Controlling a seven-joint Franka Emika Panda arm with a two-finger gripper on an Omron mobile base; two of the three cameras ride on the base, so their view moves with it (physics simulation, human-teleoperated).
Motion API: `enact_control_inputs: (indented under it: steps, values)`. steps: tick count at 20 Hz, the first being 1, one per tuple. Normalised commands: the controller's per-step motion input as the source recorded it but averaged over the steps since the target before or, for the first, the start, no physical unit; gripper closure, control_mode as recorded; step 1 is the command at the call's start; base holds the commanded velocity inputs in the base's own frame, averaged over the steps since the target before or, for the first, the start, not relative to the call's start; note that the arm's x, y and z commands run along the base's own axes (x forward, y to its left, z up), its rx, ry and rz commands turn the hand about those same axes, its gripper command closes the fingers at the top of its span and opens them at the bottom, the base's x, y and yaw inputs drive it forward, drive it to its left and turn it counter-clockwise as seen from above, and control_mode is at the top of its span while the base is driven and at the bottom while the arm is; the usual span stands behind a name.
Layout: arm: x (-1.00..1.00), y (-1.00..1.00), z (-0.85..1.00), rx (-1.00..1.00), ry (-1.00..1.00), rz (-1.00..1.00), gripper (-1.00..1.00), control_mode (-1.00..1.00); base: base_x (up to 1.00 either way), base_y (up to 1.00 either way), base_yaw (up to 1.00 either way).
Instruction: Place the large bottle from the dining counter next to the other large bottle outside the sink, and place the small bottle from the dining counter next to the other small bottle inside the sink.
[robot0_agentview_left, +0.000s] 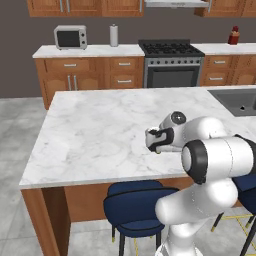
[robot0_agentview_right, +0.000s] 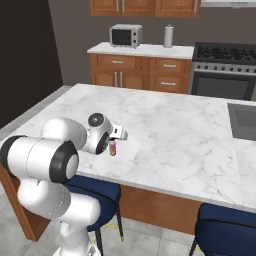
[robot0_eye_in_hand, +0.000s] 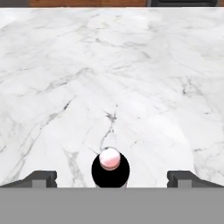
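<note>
**Small bottle under open gripper, near edge of dining counter**

- Gripper (robot0_eye_in_hand: 112, 177): fingers spread wide apart, one at each side of the hand view, touching nothing; hangs above the small bottle.
- Small bottle (robot0_agentview_right: 113, 148): orange-red body, pale top; upright on the dining counter close to its near edge, just below the hand. Seen from above in the hand view as a pale cap in a dark ring, midway between the finger tips.
- Dining counter (robot0_agentview_left: 100, 130): white-grey marble top on brown wooden base; blue stools (robot0_agentview_left: 135, 207) tucked under the near edge.
- Sink (robot0_agentview_left: 239, 101): dark grey basin recessed at the far right corner of the counter, well apart from the bottle.
- Back worktop: microwave (robot0_agentview_left: 70, 37), paper-towel roll (robot0_agentview_left: 114, 35), stove (robot0_agentview_left: 170, 62), a red bottle (robot0_agentview_left: 233, 36) at the far right.
</note>
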Motion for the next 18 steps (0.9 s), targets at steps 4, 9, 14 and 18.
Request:
enact_control_inputs:
  steps: [4, 9, 14, 18]
  values:
    - [0.02, 0.0, -0.03, 0.0, 0.0, 0.0, -1.0, -1.0, 0.0, 0.0, 0.0]
    - [0.0, 0.0, -0.06, 0.0, 0.0, 0.0, -1.0, -1.0, 0.0, 0.0, 0.0]
    - [0.0, 0.0, -0.03, 0.0, 0.0, 0.0, -1.0, -1.0, 0.0, 0.0, 0.0]
    - [0.0, 0.0, -0.01, 0.0, 0.0, 0.0, -1.0, -1.0, 0.0, 0.0, 0.0]
